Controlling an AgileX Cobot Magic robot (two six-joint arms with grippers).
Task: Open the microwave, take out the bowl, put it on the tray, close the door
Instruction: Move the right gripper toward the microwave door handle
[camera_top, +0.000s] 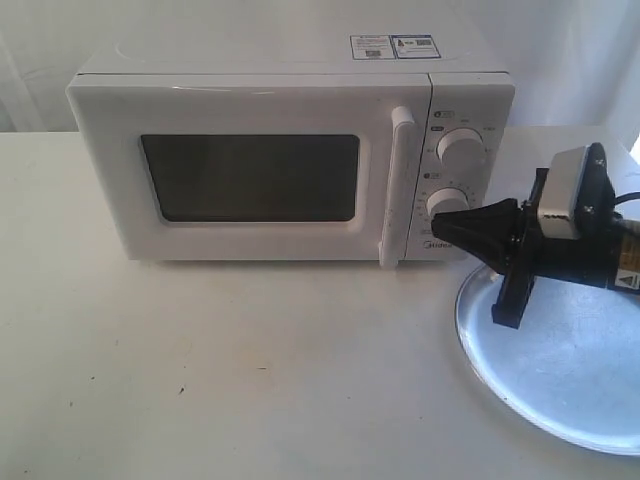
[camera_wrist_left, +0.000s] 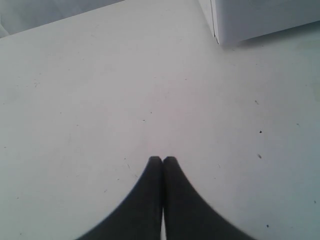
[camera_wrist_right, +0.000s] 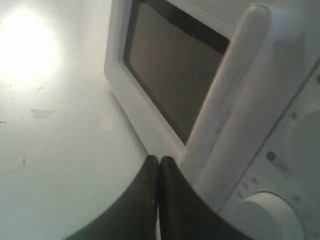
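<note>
Handle (camera_top: 397, 186): upright bar on the shut door (camera_top: 250, 180), at 9 o'clock from my right gripper (camera_top: 438, 222), just beside it.
Jaws: both pairs pressed together, holding nothing; left gripper (camera_wrist_left: 162, 159) over the surface (camera_wrist_left: 100, 100).
Nearer: right arm.

microwave (camera_top: 250, 95) shell: white, smooth, semi-gloss. painted metal or plastic, can't tell which. door (camera_top: 110, 180) has the same white finish; its window (camera_top: 250, 178) is dark, smooth, faint sheen. handle (camera_top: 395, 185) and knobs (camera_top: 460, 148): glossy white plastic. stickers (camera_top: 393, 46) on top: printed paper or film. tray (camera_top: 580, 390) at the desk's right edge: bare silver metal, dull sheen, finely scuffed. desk (camera_top: 200, 360): matt white, smooth, few dark specks. left hand (camera_wrist_left: 162, 159) and right hand (camera_top: 438, 222): matt black, smooth, plastic-looking.
</note>
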